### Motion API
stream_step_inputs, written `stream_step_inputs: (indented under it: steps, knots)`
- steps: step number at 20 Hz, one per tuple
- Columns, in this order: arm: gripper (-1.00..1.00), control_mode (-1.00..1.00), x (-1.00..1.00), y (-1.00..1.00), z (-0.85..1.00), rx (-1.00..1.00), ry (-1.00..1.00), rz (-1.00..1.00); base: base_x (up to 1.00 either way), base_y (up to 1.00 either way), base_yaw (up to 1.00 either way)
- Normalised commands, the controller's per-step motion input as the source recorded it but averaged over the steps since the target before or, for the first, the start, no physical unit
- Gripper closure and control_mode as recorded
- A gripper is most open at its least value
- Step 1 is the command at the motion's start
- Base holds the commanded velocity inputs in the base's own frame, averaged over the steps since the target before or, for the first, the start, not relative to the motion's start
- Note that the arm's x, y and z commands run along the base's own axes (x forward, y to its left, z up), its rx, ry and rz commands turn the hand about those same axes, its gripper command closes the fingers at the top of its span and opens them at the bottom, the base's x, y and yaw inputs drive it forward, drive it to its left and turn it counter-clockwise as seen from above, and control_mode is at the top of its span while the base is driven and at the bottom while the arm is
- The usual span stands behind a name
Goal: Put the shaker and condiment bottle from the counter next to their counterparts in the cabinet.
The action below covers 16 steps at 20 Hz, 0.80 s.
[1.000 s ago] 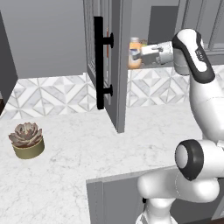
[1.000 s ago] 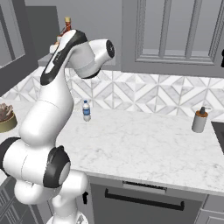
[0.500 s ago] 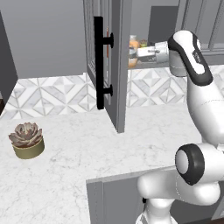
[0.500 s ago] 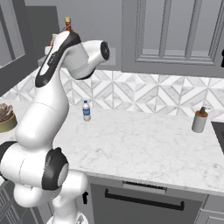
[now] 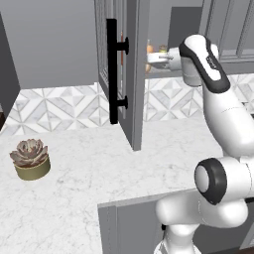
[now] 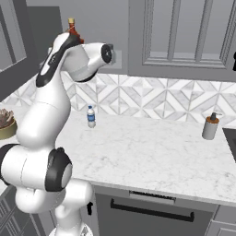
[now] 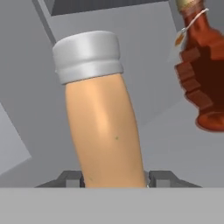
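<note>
- We are seeing the white arm [image 5: 218, 99] rising from the base and bending over at the top, reaching level into the grey wall cabinet [image 5: 186, 25].
- The fingers [image 7: 164, 179] are closing on both sides of a peach-orange cylindrical container with a silver-grey cap [image 7: 103, 118], gripping it low on its body; it is leaning slightly in the hand view.
- We are seeing that container just inside the cabinet opening in the left base view, close to the edge of the open panelled door [image 5: 136, 74] with its long black bar handle [image 5: 113, 74].
- A dark red-brown ridged bottle [image 7: 203, 65] is standing on the cabinet shelf [image 7: 166, 144] near the held container, with grey shelf showing between them.
- Below, the white marble table [image 6: 152, 147] is lying broad and open.
- On the table, a small pale blue bottle with a dark cap [image 6: 91, 116] is standing near the tiled wall, a grey pump dispenser [image 6: 210, 126] well apart to the right, and a potted succulent [image 5: 31, 158] far left.
</note>
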Motion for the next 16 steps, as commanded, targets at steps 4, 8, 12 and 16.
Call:
stream_step_inputs:
  steps: [4, 8, 12, 16]
  knots:
    - [1.0, -1.0, 0.3, 0.21, 0.0, 0.0, -0.01, -0.07, 0.0, 0.0, 0.0]
    - [1.0, -1.0, 0.07, 0.3, 0.0, 0.0, -0.12, -0.02, 0.0, 0.0, 0.0]
    - [1.0, -1.0, 0.06, 0.25, 0.0, -0.04, -0.25, -0.03, 0.0, 0.0, 0.0]
    - [1.0, -1.0, 0.05, 0.11, 0.0, -0.03, -0.24, -0.03, 0.0, 0.0, 0.0]
